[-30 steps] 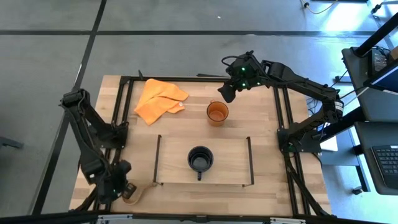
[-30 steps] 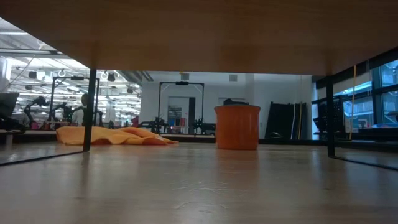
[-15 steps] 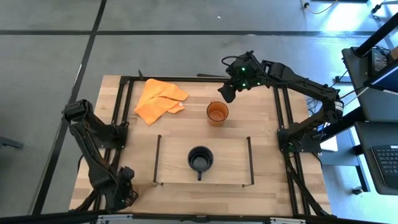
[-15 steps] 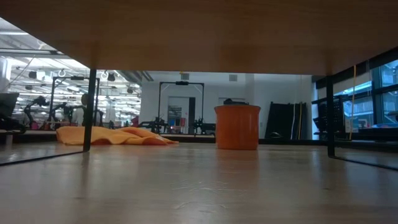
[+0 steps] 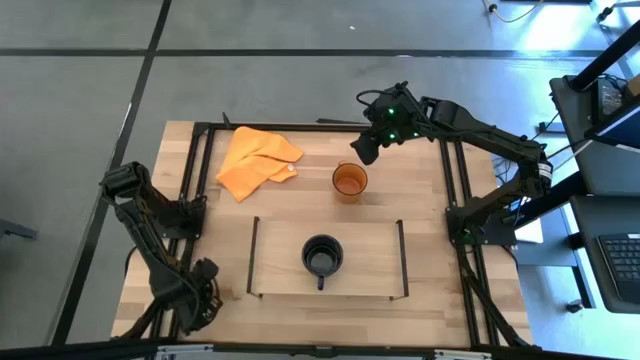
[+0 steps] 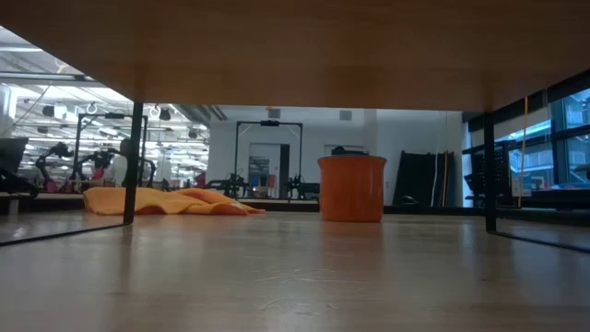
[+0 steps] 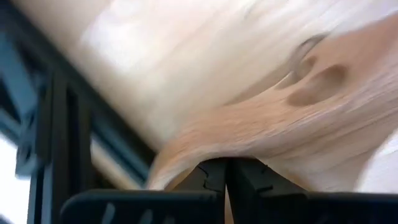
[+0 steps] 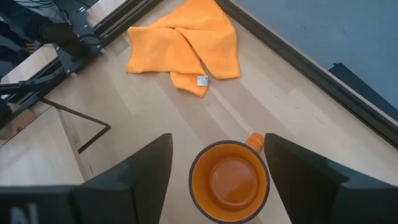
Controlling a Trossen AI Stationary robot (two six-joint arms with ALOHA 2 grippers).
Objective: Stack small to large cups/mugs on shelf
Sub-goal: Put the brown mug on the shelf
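Observation:
My left gripper [image 5: 205, 292] is at the table's near left corner, shut on the small tan wooden cup [image 7: 298, 118]. The cup fills the left wrist view, blurred, and the gripper hides it in the high view. The black mug [image 5: 322, 256] stands on its base in the middle of the shelf [image 5: 255, 250]. The orange mug [image 5: 349, 181] stands on the table beyond the shelf and also shows in the low view [image 6: 351, 187]. My right gripper [image 5: 365, 148] hovers open just beyond and above the orange mug [image 8: 229, 180], one finger showing on each side of it. My left gripper pinches a thin tan part of the wooden cup [image 7: 205, 149] between its two fingers, which stand almost together. Blur and closeness keep me from telling which part of the cup it is, or whether the cup is off the table.
An orange cloth [image 5: 255, 160] lies crumpled at the table's far left. The black outer frame [image 5: 205, 180] runs along the table's sides. Bare shelf wood lies on both sides of the black mug, whose handle [image 5: 321, 283] points toward the near edge.
My left gripper has gone toward the near edge over the wooden cup, which showed beside it a second ago, then back a little toward the far edge. The cup no longer shows in the high view.

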